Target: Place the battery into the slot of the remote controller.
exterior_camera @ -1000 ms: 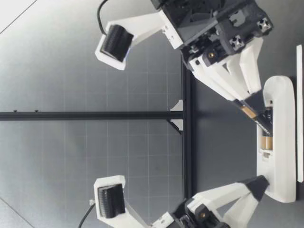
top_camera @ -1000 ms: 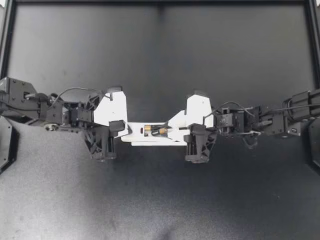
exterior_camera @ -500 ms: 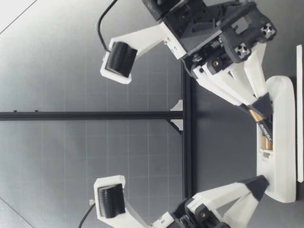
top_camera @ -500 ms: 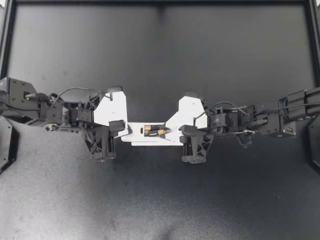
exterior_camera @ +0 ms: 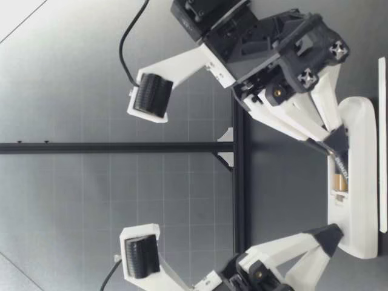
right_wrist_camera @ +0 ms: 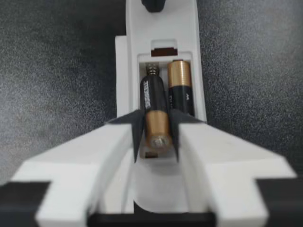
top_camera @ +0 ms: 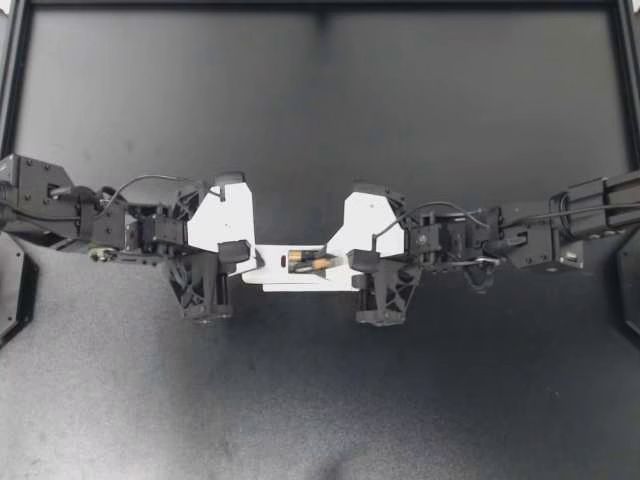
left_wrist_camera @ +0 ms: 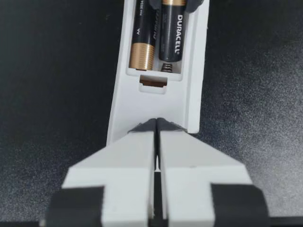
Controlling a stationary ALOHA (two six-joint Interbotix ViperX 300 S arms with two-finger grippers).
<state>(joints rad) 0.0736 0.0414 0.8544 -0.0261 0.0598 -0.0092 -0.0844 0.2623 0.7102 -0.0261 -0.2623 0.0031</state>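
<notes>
- Remote (top_camera: 272,270): white, lies flat on the black table (top_camera: 320,400) between the two arms, long axis running from one arm to the other. Its battery bay is open and faces up.
- Left gripper (top_camera: 252,262): clenched. In the left wrist view the fingers (left_wrist_camera: 128,156) meet with only a hairline gap and nothing shows between them. The tips sit on the remote's end nearest that arm, just short of the bay.
- Low view agrees: the dark tip of the left gripper touches the top of the remote at that end.
- Right gripper (top_camera: 340,262): opening around the battery (right_wrist_camera: 156,124). In the right wrist view the pads are open around it, one on each side.
- The battery is black with a gold end. The gold end is nearest the right wrist camera, between the pads.
- Its far end points at the spring (right_wrist_camera: 151,70) at the bay's far wall. Whether it touches the spring, I cannot tell.
- Low view: the battery is slightly tilted, with the gold end raised a little and the other end down in the bay. It is nearly level with the remote's top.
- A second battery (right_wrist_camera: 181,92) lies flat in the bay, just beside the first one, with its gold end toward the bay's far wall.
- The fingertips of both grippers are over the remote, with the bay between them.
</notes>
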